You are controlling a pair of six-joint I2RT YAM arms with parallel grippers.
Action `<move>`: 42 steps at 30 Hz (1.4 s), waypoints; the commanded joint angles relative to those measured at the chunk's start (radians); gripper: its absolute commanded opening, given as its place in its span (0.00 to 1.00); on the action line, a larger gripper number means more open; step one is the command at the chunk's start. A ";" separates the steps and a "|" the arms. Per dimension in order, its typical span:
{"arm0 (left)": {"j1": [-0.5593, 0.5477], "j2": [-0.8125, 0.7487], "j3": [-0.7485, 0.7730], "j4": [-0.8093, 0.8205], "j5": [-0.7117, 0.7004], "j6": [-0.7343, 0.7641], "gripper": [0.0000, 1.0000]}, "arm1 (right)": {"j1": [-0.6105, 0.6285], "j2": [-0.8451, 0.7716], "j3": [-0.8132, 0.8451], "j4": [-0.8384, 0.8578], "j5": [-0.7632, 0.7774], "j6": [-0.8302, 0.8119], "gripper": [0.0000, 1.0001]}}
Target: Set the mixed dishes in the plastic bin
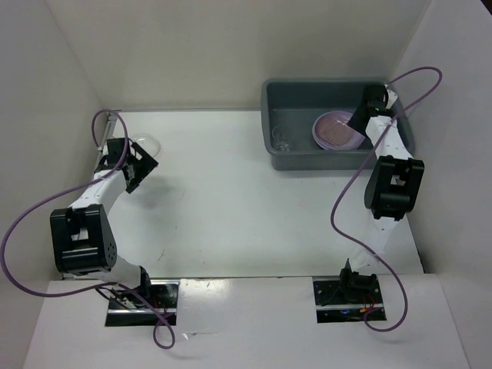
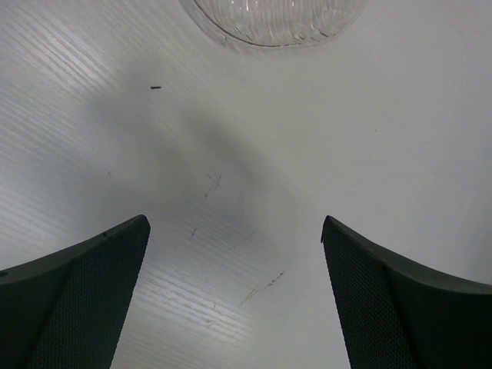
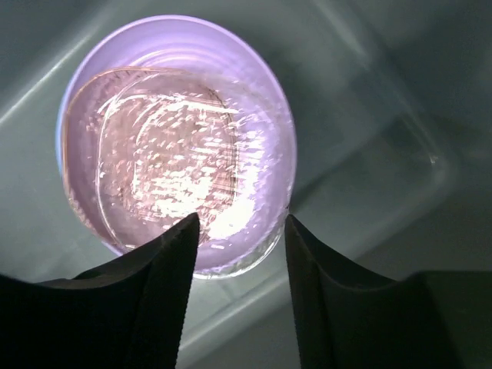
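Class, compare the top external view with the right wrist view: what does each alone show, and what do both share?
Only the top view shows the left gripper beside a clear plate on the table. Only the right wrist view shows that the right gripper is open. Both show the lavender plate inside the grey bin.

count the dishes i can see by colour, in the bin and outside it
clear plastic dishes: 2, one on the white table, the other in the grey plastic bin
lavender round plate: 1, in the bin
pinkish plate nested in it: 1; any others stacked there can't be told apart
total: 4 distinguishable
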 commanded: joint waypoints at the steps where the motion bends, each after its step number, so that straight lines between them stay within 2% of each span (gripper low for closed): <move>1: 0.029 -0.032 -0.011 0.035 -0.039 -0.047 1.00 | -0.004 -0.007 0.048 0.074 -0.063 -0.014 0.56; 2: 0.040 -0.032 -0.022 0.035 -0.039 -0.064 1.00 | -0.004 -0.023 0.034 0.091 -0.089 -0.014 0.59; 7: 0.069 -0.042 -0.051 0.072 -0.101 -0.142 1.00 | -0.015 -0.167 -0.055 0.157 -0.276 -0.003 0.59; 13: 0.150 -0.017 -0.080 0.100 -0.157 -0.254 1.00 | 0.002 -0.492 -0.301 0.252 -0.528 0.053 0.62; 15: 0.165 -0.005 -0.080 0.123 -0.167 -0.286 1.00 | 0.042 -0.602 -0.381 0.252 -0.531 0.053 0.62; 20: 0.178 0.072 -0.057 0.190 -0.178 -0.322 1.00 | 0.181 -0.739 -0.510 0.144 -0.551 0.029 0.62; 25: 0.178 0.147 -0.057 0.313 -0.187 -0.415 0.99 | 0.228 -0.927 -0.648 0.090 -0.520 0.049 0.62; 28: 0.178 0.193 -0.066 0.368 -0.164 -0.446 0.91 | 0.228 -1.010 -0.691 0.033 -0.470 0.060 0.62; 33: 0.178 0.318 0.001 0.406 -0.102 -0.494 0.76 | 0.228 -1.070 -0.722 -0.033 -0.448 0.072 0.62; 36: 0.178 0.388 0.044 0.428 -0.079 -0.523 0.65 | 0.228 -1.080 -0.733 -0.044 -0.448 0.095 0.61; 39: 0.178 0.429 0.067 0.439 -0.069 -0.537 0.63 | 0.228 -1.089 -0.733 -0.066 -0.448 0.095 0.61; 42: 0.178 0.454 0.093 0.439 -0.060 -0.537 0.52 | 0.228 -1.089 -0.742 -0.076 -0.439 0.104 0.61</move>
